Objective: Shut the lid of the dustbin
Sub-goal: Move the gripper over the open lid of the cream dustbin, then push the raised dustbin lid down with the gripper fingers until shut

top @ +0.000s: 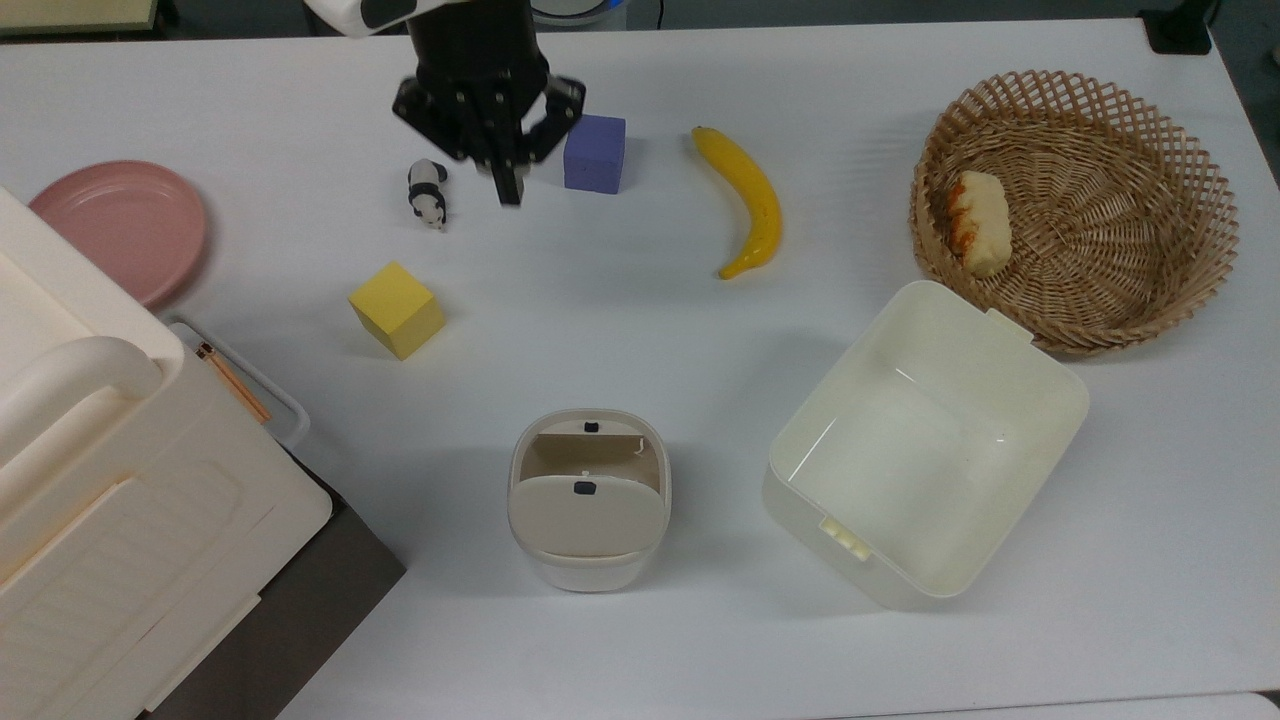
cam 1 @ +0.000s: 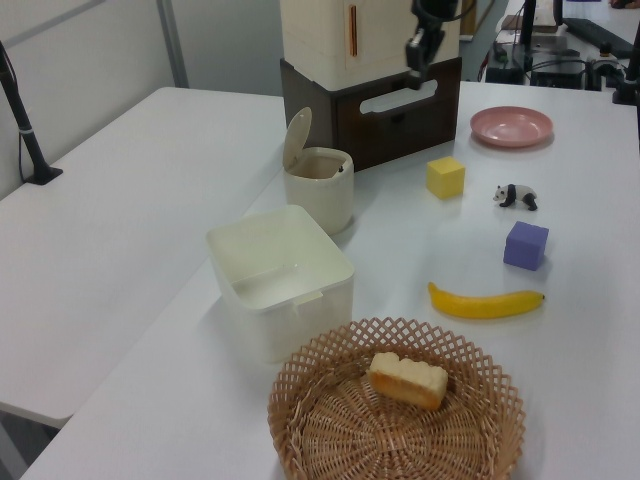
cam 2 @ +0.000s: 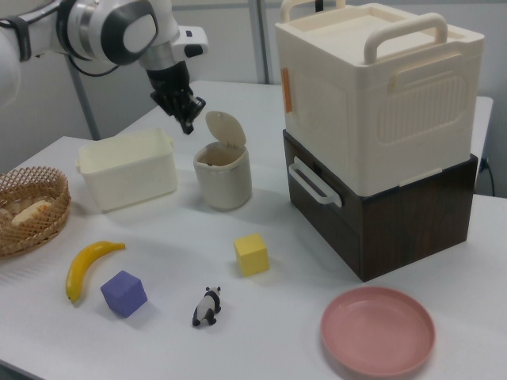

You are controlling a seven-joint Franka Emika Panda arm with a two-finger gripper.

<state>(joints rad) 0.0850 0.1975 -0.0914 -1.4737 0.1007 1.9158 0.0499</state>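
We saw the bin [top: 589, 500] standing well away from the gripper [top: 509, 190], across bare table [top: 620, 330], with its lid [cam 1: 296, 138] raised almost upright on a hinge at the far side of the bin from the gripper. The gripper hung above the table with its fingers closed together and holding nothing. We judged the lid to be thin, light and stiff plastic, rather smooth, so it needed no grasp: a gentle push with the closed fingertips on its upper edge or outer face, toward the opening, should make it fall shut. The bin itself looked light and could slide or tip if we pushed too low or too hard. Just beside the gripper in the top view were the panda [top: 427, 194] on one side and the purple cube [top: 594, 152] on the other; the yellow cube [top: 396, 309] lay a little further, off the straight way. Near the bin stood the tub [top: 925, 445] and the big box [cam 2: 372, 95], but we judged that neither blocked the way.
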